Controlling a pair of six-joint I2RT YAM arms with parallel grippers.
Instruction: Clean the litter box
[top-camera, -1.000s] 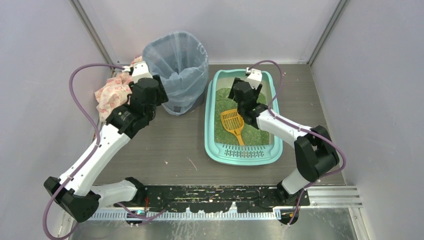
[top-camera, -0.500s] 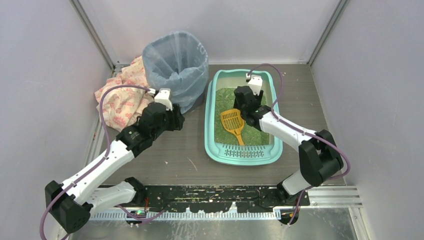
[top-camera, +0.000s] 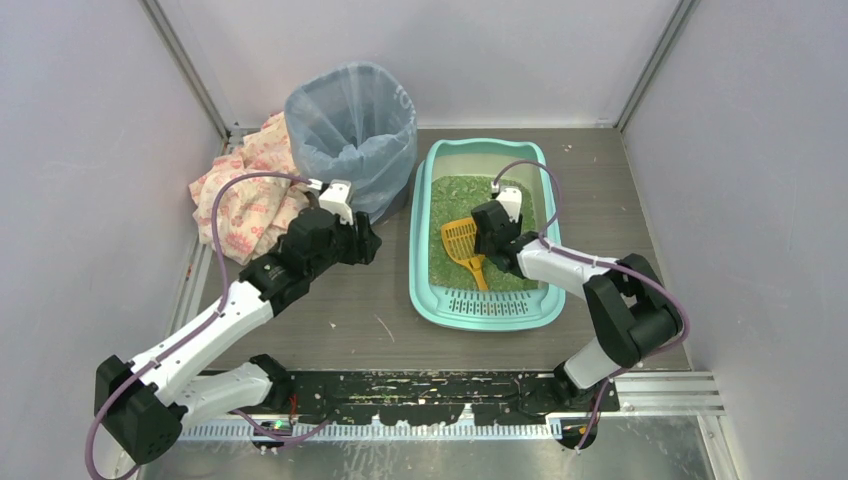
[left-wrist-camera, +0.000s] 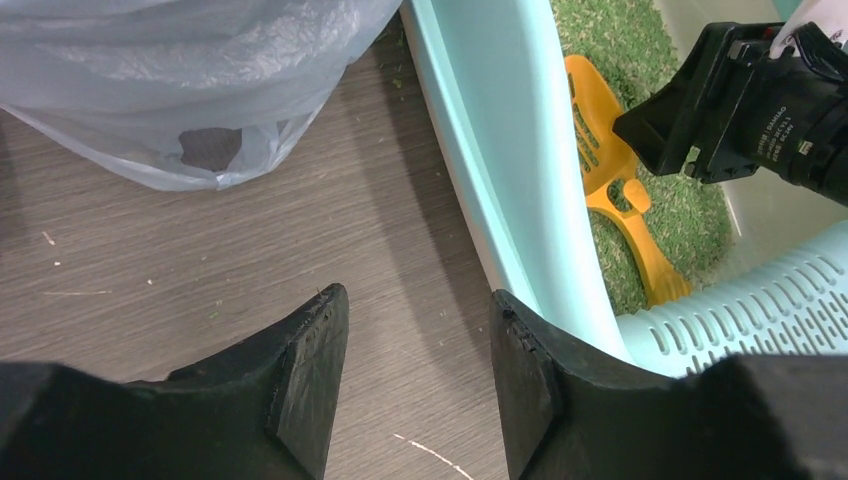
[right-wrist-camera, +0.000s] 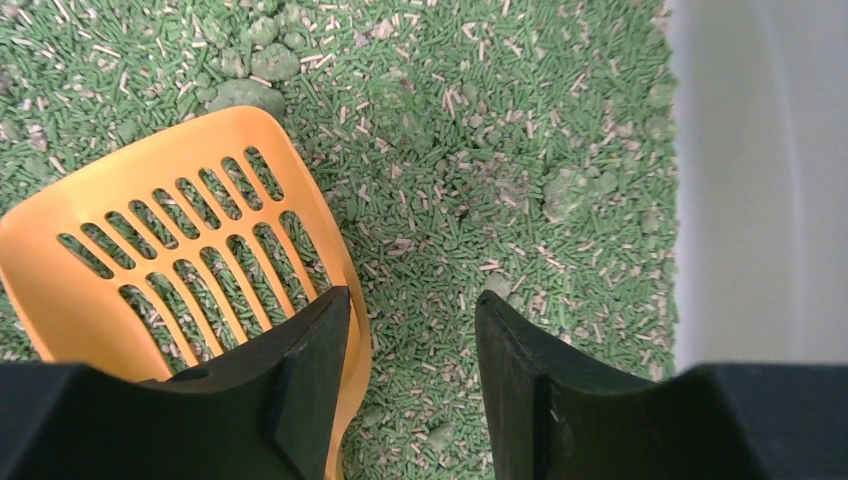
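The teal litter box (top-camera: 421, 255) sits right of centre, its slotted grate step (top-camera: 490, 303) at the near end, green litter (top-camera: 455, 195) inside. An orange slotted scoop (top-camera: 462, 243) lies on the litter. My right gripper (top-camera: 482, 232) hangs open over the litter, its left finger over the scoop's right edge (right-wrist-camera: 345, 270), holding nothing. Several litter clumps (right-wrist-camera: 248, 92) lie past the scoop. My left gripper (top-camera: 368, 243) is open and empty above the table, just left of the box's wall (left-wrist-camera: 500, 150), which shows with the scoop (left-wrist-camera: 600, 150) in the left wrist view.
A blue-grey bag-lined bin (top-camera: 352, 130) stands left of the litter box, close to my left gripper; its bag (left-wrist-camera: 180, 70) shows in the left wrist view. A patterned cloth (top-camera: 240, 200) lies against the left wall. Grey walls enclose the table.
My left arm swung from beside the bin down and right to the litter box's left wall. My right gripper drew back from the far end toward the near end, beside the scoop.
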